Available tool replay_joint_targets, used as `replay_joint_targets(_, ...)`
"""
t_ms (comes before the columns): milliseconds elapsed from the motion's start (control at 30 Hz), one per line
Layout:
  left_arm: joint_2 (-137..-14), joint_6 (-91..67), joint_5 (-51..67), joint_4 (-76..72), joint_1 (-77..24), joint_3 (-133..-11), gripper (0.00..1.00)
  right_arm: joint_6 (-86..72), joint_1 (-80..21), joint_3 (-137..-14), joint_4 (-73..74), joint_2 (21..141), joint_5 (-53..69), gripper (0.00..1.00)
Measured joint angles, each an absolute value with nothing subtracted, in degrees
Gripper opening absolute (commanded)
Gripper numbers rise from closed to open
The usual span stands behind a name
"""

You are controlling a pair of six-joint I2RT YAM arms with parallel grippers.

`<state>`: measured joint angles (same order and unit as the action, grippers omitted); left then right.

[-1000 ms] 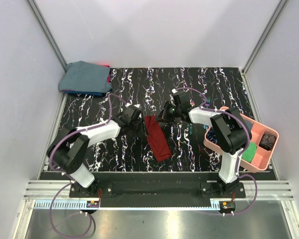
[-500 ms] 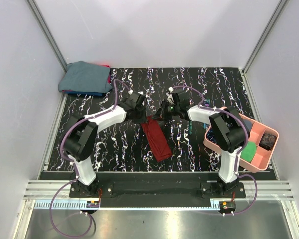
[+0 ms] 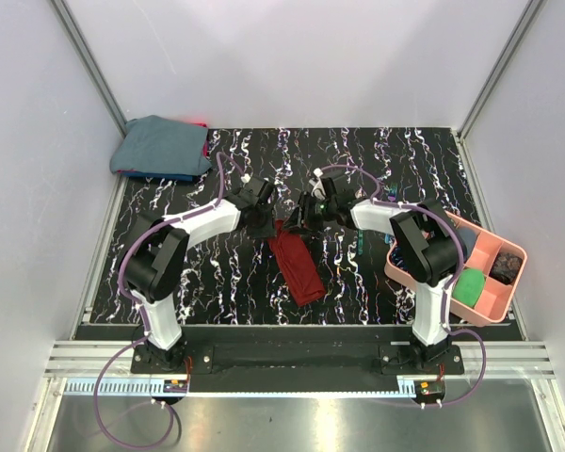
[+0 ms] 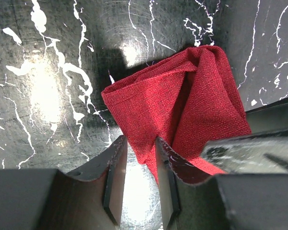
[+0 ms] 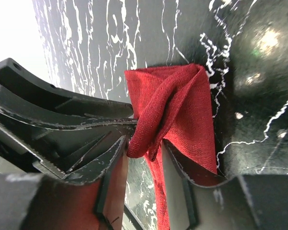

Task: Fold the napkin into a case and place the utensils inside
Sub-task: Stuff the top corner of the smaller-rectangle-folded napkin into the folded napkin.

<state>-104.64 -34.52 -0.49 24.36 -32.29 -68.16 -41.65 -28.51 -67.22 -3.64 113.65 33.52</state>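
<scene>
Fingers [image 4: 114, 179] of the left gripper [image 4: 140, 143] stand a narrow gap apart, straddling the edge of the napkin [image 4: 182, 105] at its far end. One finger lies over the cloth, the other over bare table [image 4: 48, 96]. Whether they pinch the cloth cannot be told. The right gripper [image 5: 144, 143] is opening its fingers [image 5: 175, 182] around a raised, rolled fold of the same end, with cloth filling the gap at the tips. Both grippers meet nearly tip to tip, each crowding the other's wrist view.

From above, the napkin is a narrow folded strip in mid-table, slanting from the grippers toward the near edge. A pink tray [image 3: 497, 301] sits at the right edge, partly covered by the right arm [image 3: 424, 250]. It holds a green item [image 3: 471, 285] and a dark item [image 3: 507, 266]. A blue-grey cloth bundle [image 3: 160, 146] lies at the far left corner, well apart.
</scene>
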Motion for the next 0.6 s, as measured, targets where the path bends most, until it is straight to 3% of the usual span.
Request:
replay_joint_targets(333,-103.4,-38.2,-0.3,23.7,-32.1,-67.7,0.28,-39.2,-31.1,-67.2,-2.3,113.6,29.4,0.48)
replay_joint_targets(600,-100.7,-40.8,0.5,22.0,-30.3,-66.0,0.26,-36.1,-33.0,-67.2,-0.3,113.2,24.0,0.34)
